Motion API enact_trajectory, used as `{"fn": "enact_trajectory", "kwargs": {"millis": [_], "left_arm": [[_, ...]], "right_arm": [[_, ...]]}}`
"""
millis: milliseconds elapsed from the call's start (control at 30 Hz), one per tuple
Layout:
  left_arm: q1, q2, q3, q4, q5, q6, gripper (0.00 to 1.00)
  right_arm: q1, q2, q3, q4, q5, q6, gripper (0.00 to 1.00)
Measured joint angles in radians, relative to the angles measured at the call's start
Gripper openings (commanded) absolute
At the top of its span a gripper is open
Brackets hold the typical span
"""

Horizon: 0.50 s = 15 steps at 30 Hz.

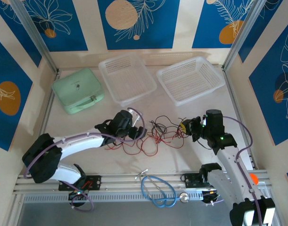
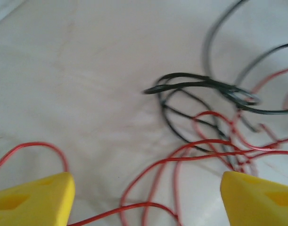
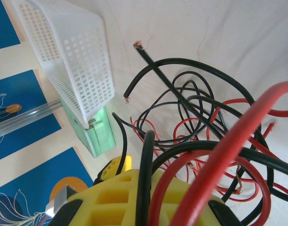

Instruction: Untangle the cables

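I'm working in a robot test booth: metal rails (image 1: 134,181) and blue picture walls (image 1: 158,28) around a white desk (image 1: 181,160).

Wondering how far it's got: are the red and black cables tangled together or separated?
Tangled. The cables lie in one cluster, red and black loops crossing over each other; both wrist views show them interlaced.
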Motion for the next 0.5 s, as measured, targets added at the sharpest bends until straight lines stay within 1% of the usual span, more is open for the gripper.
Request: {"fn": "enact_trajectory", "kwargs": {"millis": [133, 333, 500], "left_arm": [[-0.029, 0.043, 0.027, -0.032, 0.071, 0.094, 0.92], [-0.101, 0.205, 0.143, -0.074, 0.073, 0.207, 0.95], [-0.132, 0.274, 0.204, -0.053, 0.058, 0.238, 0.99]], "right_arm": [[-0.008, 0.004, 0.0, 0.0, 0.0, -0.009, 0.0], [-0.01, 0.016, 0.0, 0.004, -0.003, -0.01, 0.0], [-0.01, 0.023, 0.0, 0.008, -0.003, -0.01, 0.0]]}}
